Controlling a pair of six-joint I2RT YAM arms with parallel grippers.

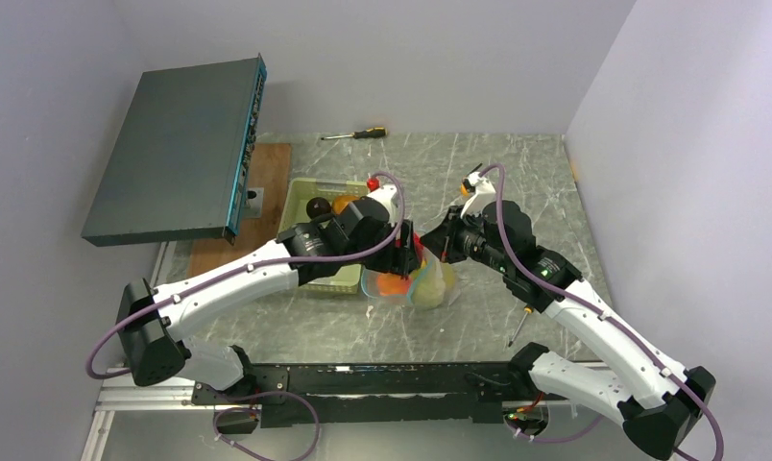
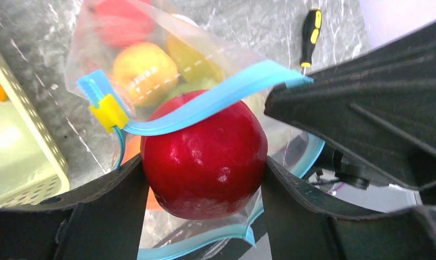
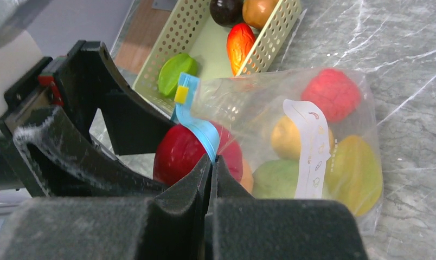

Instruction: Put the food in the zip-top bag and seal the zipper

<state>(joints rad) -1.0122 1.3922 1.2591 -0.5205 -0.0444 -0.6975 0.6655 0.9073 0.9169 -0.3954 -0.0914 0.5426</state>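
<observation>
Left wrist view: my left gripper [image 2: 204, 181] holds the glossy red toy apple [image 2: 205, 146] in a wide grip, at the mouth of the clear floppy plastic bag [image 2: 216, 51]. My right gripper [image 3: 213, 161] pinches its teal-blue zipper strip [image 3: 199, 125] tight. If this strip slips, I fear the mouth collapses and blocks the apple.

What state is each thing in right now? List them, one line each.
left hand: closed on the red apple
right hand: pinched shut on the zipper
red apple: held in the bag's mouth
zipper: unsealed, yellow slider at one end
zip-top bag: open, several pieces of food inside
tray: a few pieces left in it
</observation>
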